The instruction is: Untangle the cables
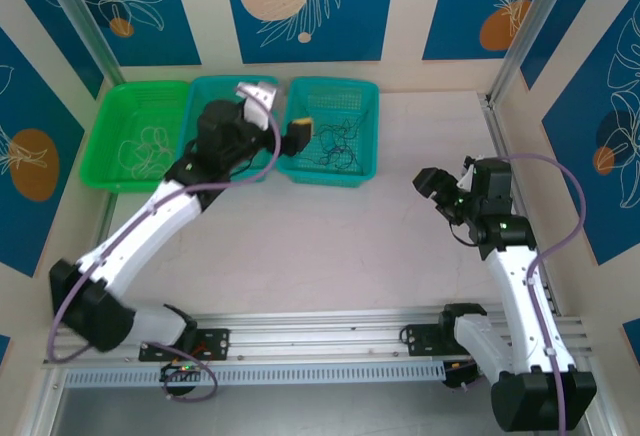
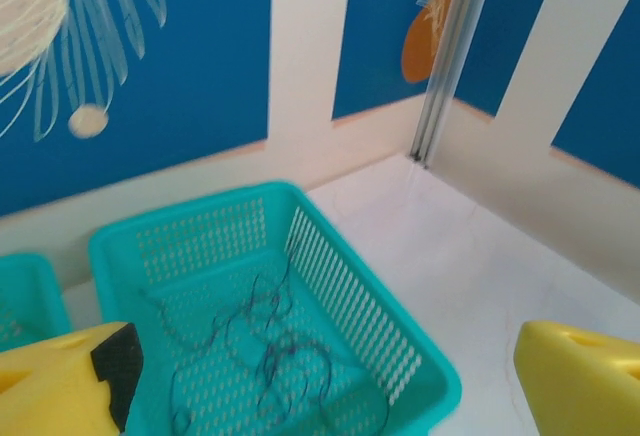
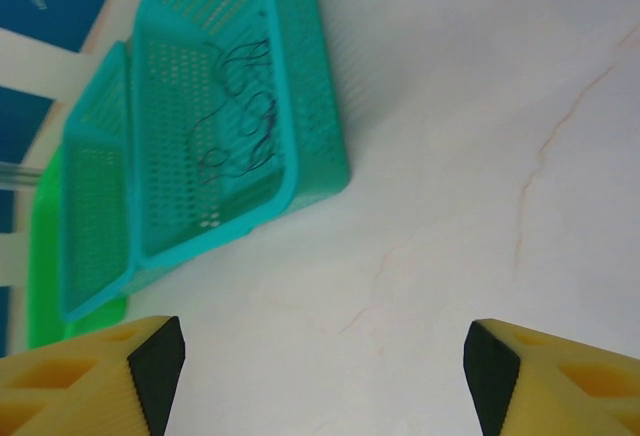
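Observation:
Thin dark cables [image 2: 268,358] lie in a loose tangle on the floor of the right-hand teal basket [image 2: 350,286]; from above the dark cables [image 1: 335,146] sit in that teal basket [image 1: 368,136]. Whitish cables [image 1: 148,144] lie in the green basket [image 1: 105,131]. My left gripper [image 1: 296,134] hovers over the teal basket's left edge, its jaws wide apart; in the left wrist view the left gripper [image 2: 330,386] holds nothing between its yellow fingers [image 2: 60,386]. My right gripper [image 3: 325,376] is open over bare table, apart from the basket [image 3: 310,126]. From above, the right gripper [image 1: 433,186] is at the right.
A second teal basket [image 1: 215,96] stands between the green and right-hand ones, partly hidden by my left arm. All three line the back wall. A metal post [image 2: 445,56] rises in the back right corner. Pale tabletop [image 1: 350,246] spreads in front of the baskets.

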